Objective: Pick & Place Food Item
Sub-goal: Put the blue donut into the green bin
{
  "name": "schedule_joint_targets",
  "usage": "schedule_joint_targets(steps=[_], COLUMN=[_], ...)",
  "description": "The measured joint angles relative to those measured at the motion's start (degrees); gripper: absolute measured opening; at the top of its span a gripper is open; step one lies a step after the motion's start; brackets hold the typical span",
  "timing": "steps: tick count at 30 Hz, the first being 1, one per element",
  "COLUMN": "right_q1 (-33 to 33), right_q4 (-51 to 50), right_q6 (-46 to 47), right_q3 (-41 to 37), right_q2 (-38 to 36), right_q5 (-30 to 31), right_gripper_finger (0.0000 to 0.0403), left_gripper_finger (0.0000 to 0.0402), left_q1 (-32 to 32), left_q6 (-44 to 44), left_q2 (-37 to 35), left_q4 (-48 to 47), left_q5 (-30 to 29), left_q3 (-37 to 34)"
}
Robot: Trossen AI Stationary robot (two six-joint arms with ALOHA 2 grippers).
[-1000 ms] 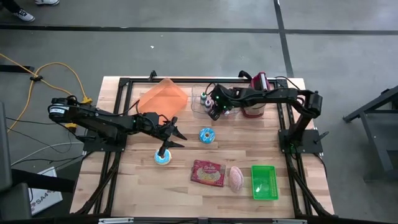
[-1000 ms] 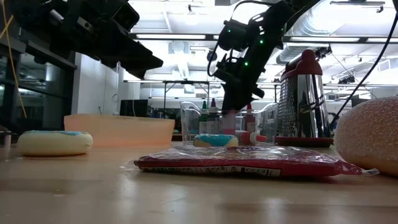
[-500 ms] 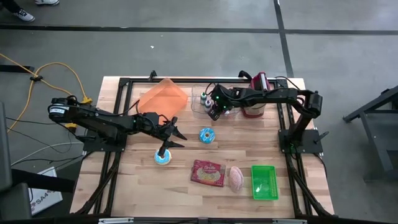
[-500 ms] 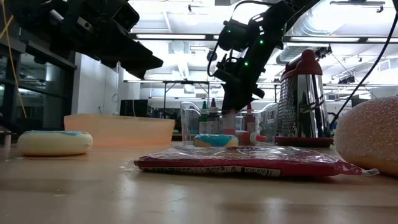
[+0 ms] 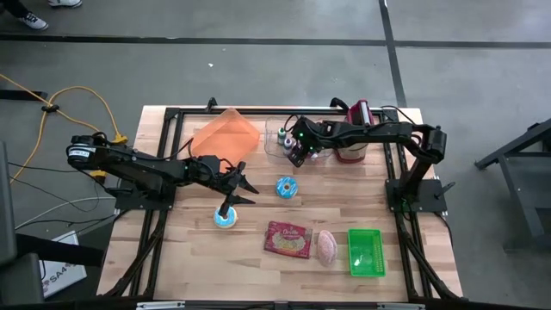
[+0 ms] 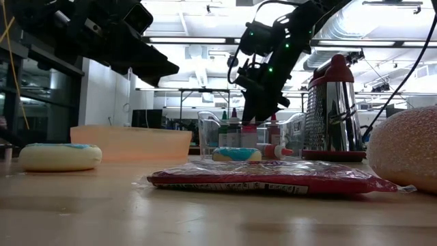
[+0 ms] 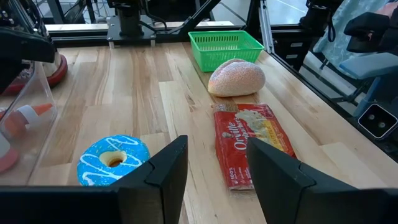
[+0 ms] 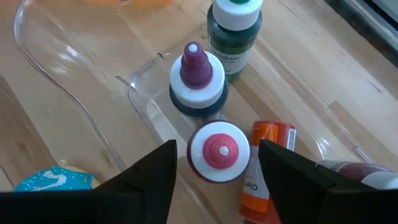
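Two donuts (image 5: 286,187) (blue-iced), at least five bottles (image 8: 198,79)

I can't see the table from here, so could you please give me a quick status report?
Right gripper open, straddling the red-capped bottle in the clear bin. Left gripper open, empty, above the blue donut. Neighbouring purple-tipped bottle crowds it.

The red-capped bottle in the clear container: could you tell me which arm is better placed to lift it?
Right. Its tool hangs open straddling the red-capped bottle in the clear container; the left tool waits near the doughnuts.
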Motion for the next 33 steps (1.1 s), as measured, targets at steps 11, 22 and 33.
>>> schedule_joint_targets(steps=[11,22,33], right_q1=[-0.6,-0.7,2.9], right_q4=[0.1,0.1,0.0], right_q6=[-0.5,-3.2,-6.1], right_q3=[0.0,0.0,0.0], right_q2=[-2.0,-9.7,-10.2], right_q5=[1.5,2.1,1.6], right_gripper_finger=[0.0217,0.0217,0.0217], left_gripper_finger=[0.0158,0.0158,0.0158], left_q1=[0.0,0.0,0.0], left_q6=[0.0,0.0,0.0], left_q2=[0.0,0.0,0.0], left_q4=[0.0,0.0,0.0], left_q5=[0.0,0.0,0.0], left_q3=[0.0,0.0,0.0])
